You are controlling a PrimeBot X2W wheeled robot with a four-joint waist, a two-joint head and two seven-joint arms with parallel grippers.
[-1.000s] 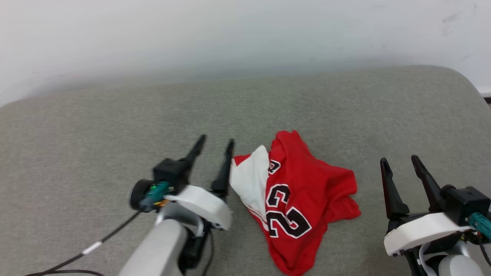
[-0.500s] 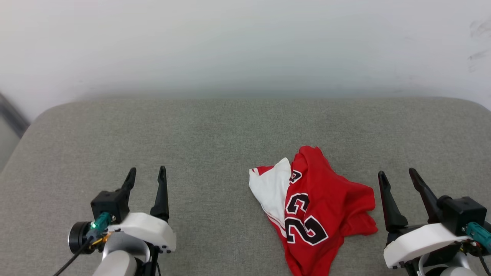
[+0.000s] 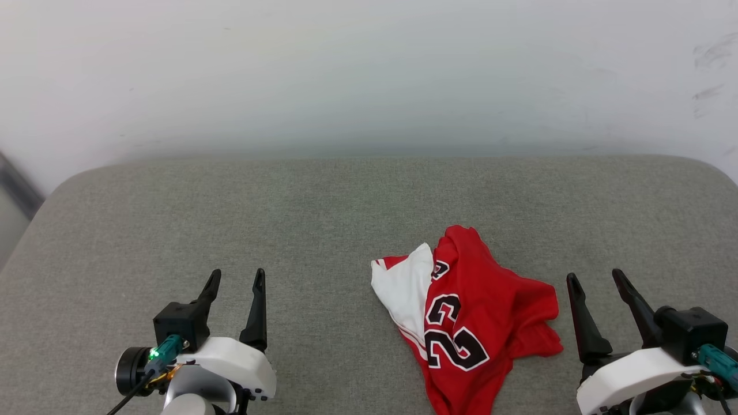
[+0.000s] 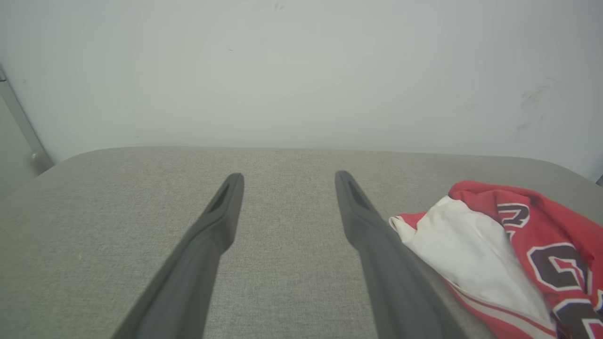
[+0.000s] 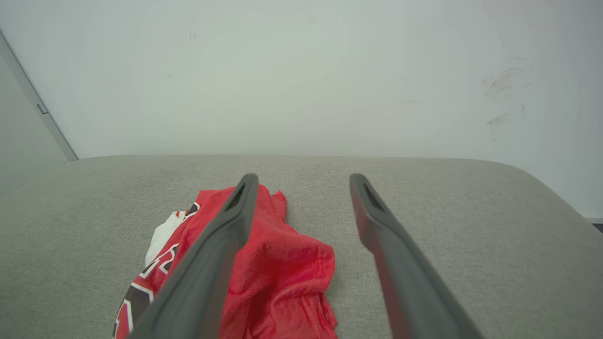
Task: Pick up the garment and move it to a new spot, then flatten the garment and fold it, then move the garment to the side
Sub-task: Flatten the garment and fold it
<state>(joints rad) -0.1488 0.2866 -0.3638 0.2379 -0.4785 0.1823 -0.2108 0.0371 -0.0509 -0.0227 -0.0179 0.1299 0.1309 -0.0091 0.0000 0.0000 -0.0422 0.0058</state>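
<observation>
The garment [image 3: 467, 317], a red jersey with a white sleeve and black white-edged numerals, lies crumpled in a heap on the grey cushioned surface [image 3: 323, 219], right of centre. My left gripper [image 3: 236, 278] hovers open at the lower left, well apart from the cloth. At the lower right my right gripper [image 3: 594, 278] is open, just right of the heap's edge. The left wrist view has the garment [image 4: 509, 245] right of the open left gripper [image 4: 288, 175]. From the right wrist, the garment [image 5: 278, 263] lies behind the left finger of the open right gripper [image 5: 304, 176].
A pale wall [image 3: 369, 75] rises behind the cushion's rounded far edge. A grey strip [image 3: 17, 187] shows at the far left beyond the cushion's corner. Bare cushion stretches left of and behind the heap.
My left gripper has drawn back from the garment's white sleeve to the lower left, open and empty. The head camera has shifted, showing more wall. The garment lies as it did.
</observation>
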